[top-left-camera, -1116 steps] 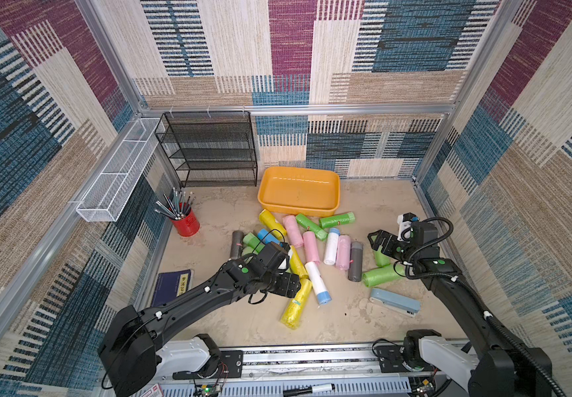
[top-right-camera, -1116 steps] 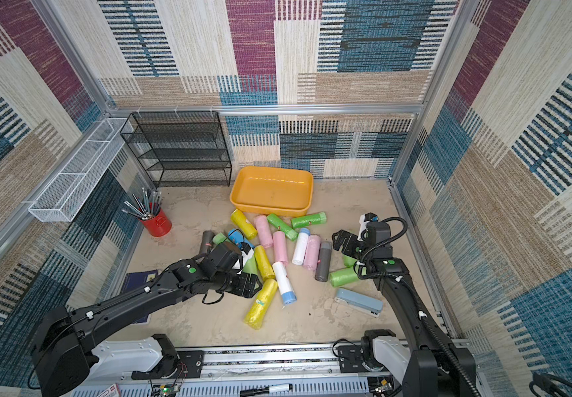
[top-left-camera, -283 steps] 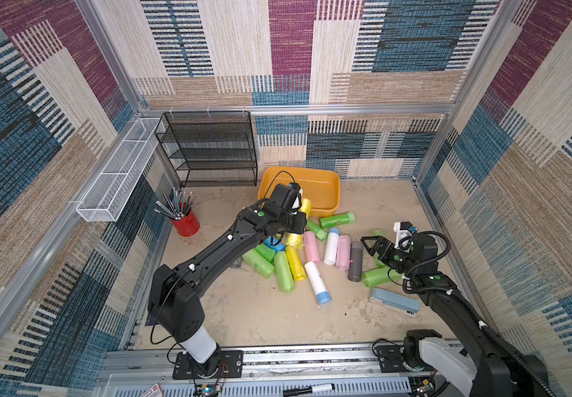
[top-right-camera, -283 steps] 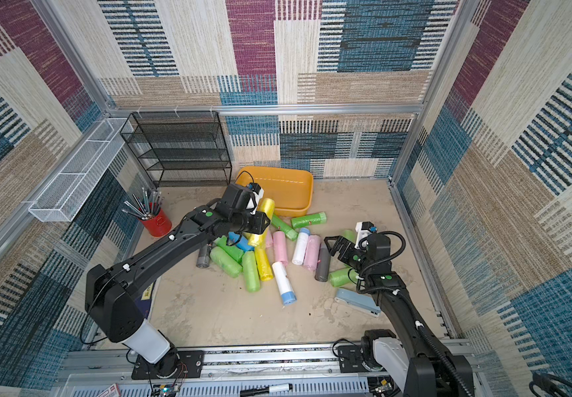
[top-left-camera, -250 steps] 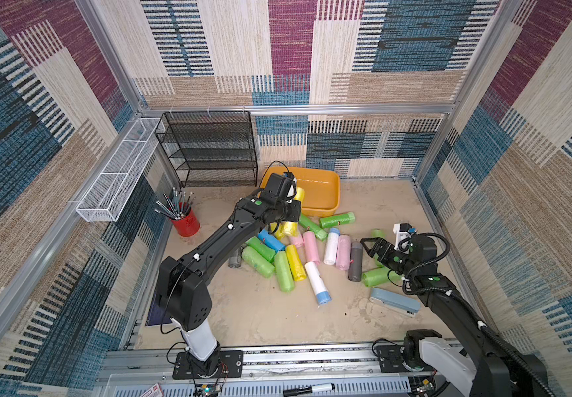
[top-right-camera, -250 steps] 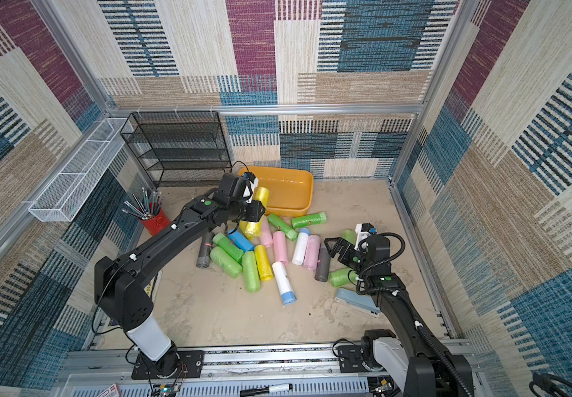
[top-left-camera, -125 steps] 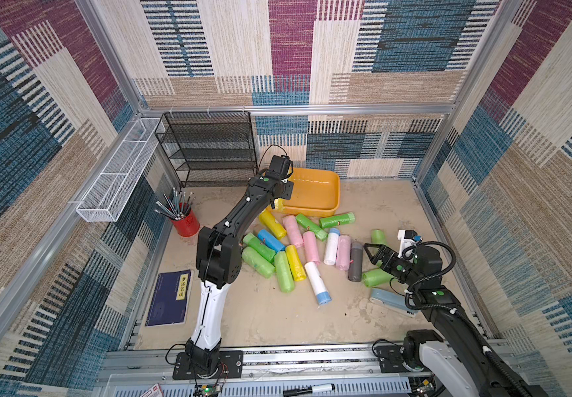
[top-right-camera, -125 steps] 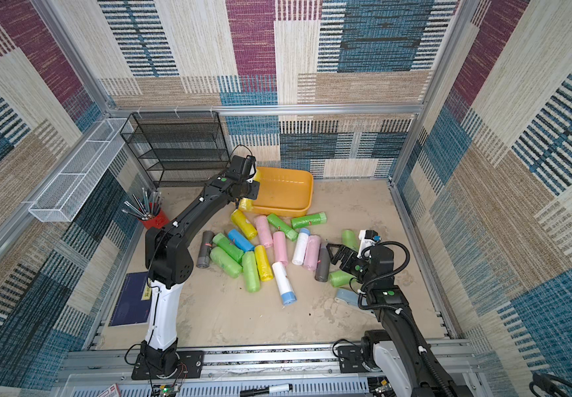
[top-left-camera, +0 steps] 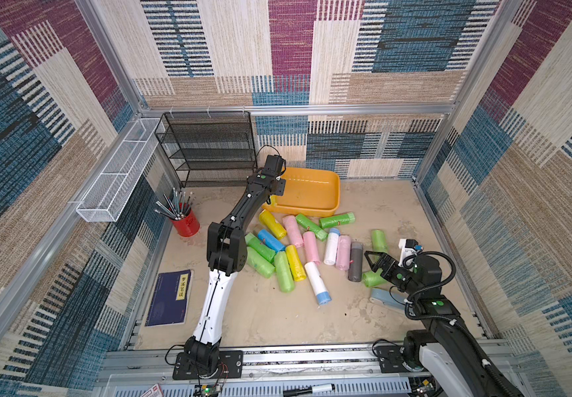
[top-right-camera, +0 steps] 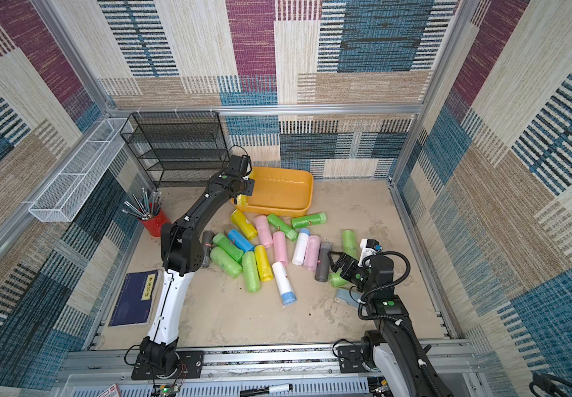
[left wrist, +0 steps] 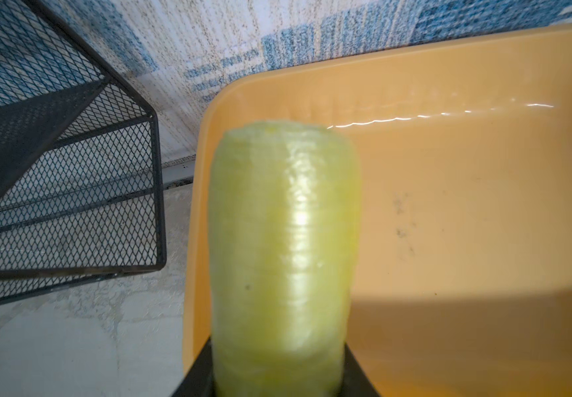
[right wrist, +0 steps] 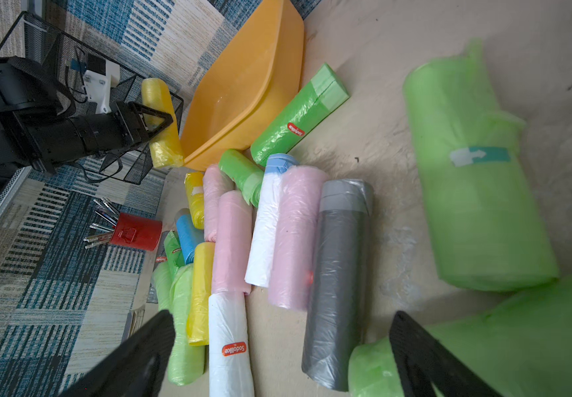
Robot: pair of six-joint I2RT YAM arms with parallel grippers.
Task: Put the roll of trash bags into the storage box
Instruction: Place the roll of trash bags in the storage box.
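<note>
Left wrist cam has a clear look: yellow trash bag roll (left wrist: pixel 284 240) clamped in the left gripper (right wrist: pixel 155 123) jaws, held over the storage box (left wrist: pixel 467 206) at the end nearest the black mesh rack (left wrist: pixel 71 206), not lying in it. Both top views mostly hide it under the wrist. Right wrist cam shows it side-on: long axis approx level, crossing the jaws, far end pointing twd the back wall. Right gripper (top-left-camera: pixel 374 263) jaws wide apart, low by the loose rolls (top-left-camera: pixel 311 247) on the surface.
</note>
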